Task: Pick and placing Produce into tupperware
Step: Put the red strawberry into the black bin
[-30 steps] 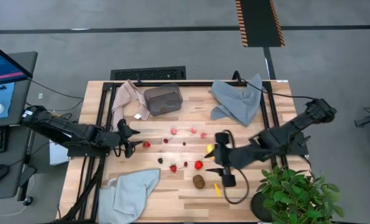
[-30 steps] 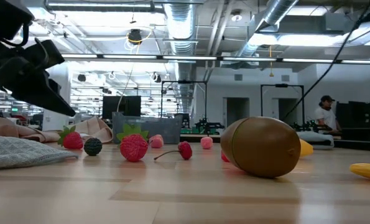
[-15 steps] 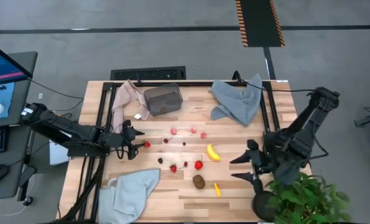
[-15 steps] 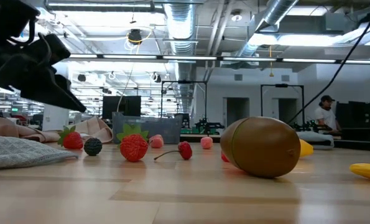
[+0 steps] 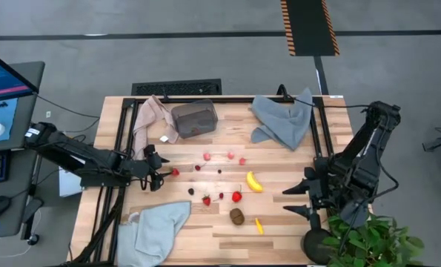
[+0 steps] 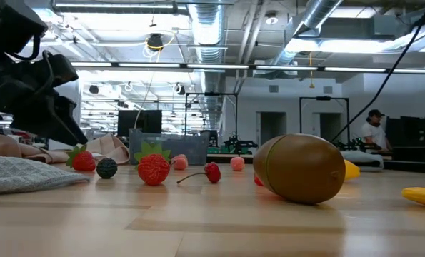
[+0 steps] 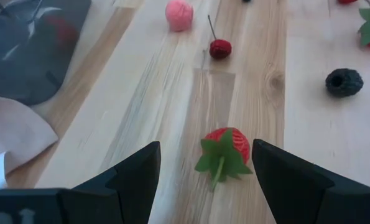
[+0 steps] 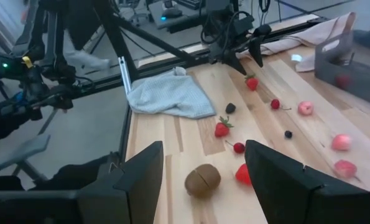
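My left gripper (image 5: 161, 169) is open and low over the table's left part. A red strawberry (image 7: 227, 148) lies on the wood just ahead of its fingertips, between them and untouched; it also shows in the high view (image 5: 175, 172). My right gripper (image 5: 287, 200) is open and empty near the right edge. The banana (image 5: 254, 181), the kiwi (image 5: 237, 216), a small yellow piece (image 5: 259, 225), more strawberries (image 5: 236, 196) and berries (image 5: 230, 155) lie mid-table. The grey tupperware (image 5: 194, 119) stands at the far side.
Grey-blue cloths lie at the far right (image 5: 283, 119) and near left (image 5: 161, 222), and a beige-pink cloth (image 5: 152, 115) lies beside the tub. A potted plant (image 5: 368, 237) stands at the near right corner. A person (image 6: 373, 132) stands in the room behind.
My right gripper has drawn back from beside the banana toward the table's right edge, staying open; the banana now lies in full view. My left gripper has come down toward the strawberry.
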You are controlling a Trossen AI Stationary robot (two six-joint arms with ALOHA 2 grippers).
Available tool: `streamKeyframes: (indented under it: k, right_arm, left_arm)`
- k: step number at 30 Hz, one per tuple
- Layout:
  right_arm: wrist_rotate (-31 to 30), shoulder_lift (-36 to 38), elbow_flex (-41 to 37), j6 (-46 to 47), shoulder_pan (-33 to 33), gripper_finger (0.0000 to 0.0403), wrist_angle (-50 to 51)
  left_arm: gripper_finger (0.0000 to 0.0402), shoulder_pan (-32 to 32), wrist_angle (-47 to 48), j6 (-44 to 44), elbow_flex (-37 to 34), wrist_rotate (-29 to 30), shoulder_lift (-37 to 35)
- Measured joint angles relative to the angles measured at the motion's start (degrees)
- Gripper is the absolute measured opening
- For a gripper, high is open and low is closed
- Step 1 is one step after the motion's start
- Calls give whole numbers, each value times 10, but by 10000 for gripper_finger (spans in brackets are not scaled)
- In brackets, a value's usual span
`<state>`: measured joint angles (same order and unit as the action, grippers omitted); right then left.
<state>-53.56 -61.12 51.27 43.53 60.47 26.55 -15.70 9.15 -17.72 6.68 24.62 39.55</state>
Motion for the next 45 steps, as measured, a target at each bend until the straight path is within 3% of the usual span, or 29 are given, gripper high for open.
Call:
streamKeyframes:
  k: [10,16,29,36,45]
  right_arm:
    - [-5,0,0,-4,0,249,7]
    - [-6,0,0,-4,0,249,7]
    - [-6,0,0,-4,0,249,9]
    - [-5,-1,0,-1,0,249,9]
    - [-6,-26,0,0,-3,249,8]
  left_arm:
    - [245,0,6,-7,0,-2,12]
    - [245,0,25,-56,0,-6,48]
    - [245,0,-19,-58,0,-31,85]
    - [245,0,-21,-191,0,-88,85]
    - [245,0,-39,-349,0,-27,85]
